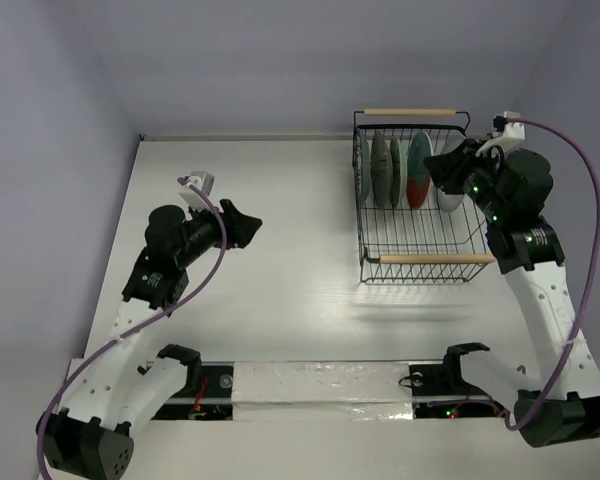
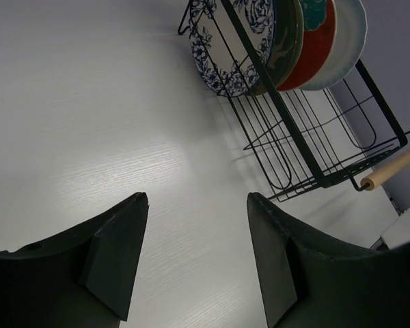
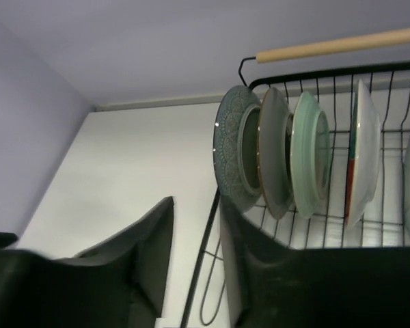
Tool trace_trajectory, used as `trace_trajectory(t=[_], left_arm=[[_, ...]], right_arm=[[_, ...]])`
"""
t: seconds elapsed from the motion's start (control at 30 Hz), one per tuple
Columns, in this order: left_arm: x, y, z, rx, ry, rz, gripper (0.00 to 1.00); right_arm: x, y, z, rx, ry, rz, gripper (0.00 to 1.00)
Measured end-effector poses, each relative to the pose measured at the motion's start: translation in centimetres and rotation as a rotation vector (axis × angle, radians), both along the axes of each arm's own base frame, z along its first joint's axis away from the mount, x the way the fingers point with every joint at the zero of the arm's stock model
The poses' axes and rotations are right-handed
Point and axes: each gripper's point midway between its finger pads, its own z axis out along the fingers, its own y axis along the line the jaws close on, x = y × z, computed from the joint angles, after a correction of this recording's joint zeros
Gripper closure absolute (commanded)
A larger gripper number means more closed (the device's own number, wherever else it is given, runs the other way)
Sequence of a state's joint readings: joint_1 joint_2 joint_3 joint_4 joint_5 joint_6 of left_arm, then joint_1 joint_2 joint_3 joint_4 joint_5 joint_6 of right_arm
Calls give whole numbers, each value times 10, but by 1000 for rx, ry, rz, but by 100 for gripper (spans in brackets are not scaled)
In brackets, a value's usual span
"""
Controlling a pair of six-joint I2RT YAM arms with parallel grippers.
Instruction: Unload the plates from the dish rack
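The dish rack (image 1: 428, 258), black wire with two wooden handles, stands at the right of the table. Several plates stand upright in its far half (image 1: 392, 170). The left wrist view shows a blue-floral plate (image 2: 232, 48), a dark one, a teal-and-red one (image 2: 319, 48) and a pale one (image 2: 347, 37). The right wrist view shows a grey-teal patterned plate (image 3: 229, 147), a mint green plate (image 3: 307, 154) and a white one (image 3: 363, 157). My right gripper (image 1: 435, 165) hovers over the rack beside a white plate (image 1: 450, 192), jaws (image 3: 195, 222) open and empty. My left gripper (image 1: 252, 225) is open and empty over the table (image 2: 197, 205).
The white table (image 1: 280, 300) ends at a lavender-grey wall behind the rack and on both sides. The rack's near half (image 1: 420, 230) holds no plates. A taped strip and cables run along the near edge between the arm bases.
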State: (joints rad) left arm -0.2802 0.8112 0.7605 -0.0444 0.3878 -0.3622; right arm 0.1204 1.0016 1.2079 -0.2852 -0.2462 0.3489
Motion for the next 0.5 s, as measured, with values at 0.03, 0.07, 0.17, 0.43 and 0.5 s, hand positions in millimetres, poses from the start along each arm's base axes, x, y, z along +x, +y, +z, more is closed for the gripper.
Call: trace_trajectory(t=[0.03, 0.07, 0.17, 0.43, 0.5], left_arm=[[0, 0, 0, 3, 0, 0, 46], [0, 1, -1, 9, 1, 1, 49], [-2, 3, -3, 25, 0, 3, 70], [-4, 9, 12, 34, -66, 28, 100], [-2, 12, 11, 39, -64, 47, 100]], right_arm=[[0, 0, 1, 2, -1, -2, 93], [1, 1, 2, -2, -3, -4, 100], [5, 8, 5, -8, 3, 7, 100], [21, 52, 2, -65, 47, 70, 100], [31, 61, 2, -94, 60, 58, 100]])
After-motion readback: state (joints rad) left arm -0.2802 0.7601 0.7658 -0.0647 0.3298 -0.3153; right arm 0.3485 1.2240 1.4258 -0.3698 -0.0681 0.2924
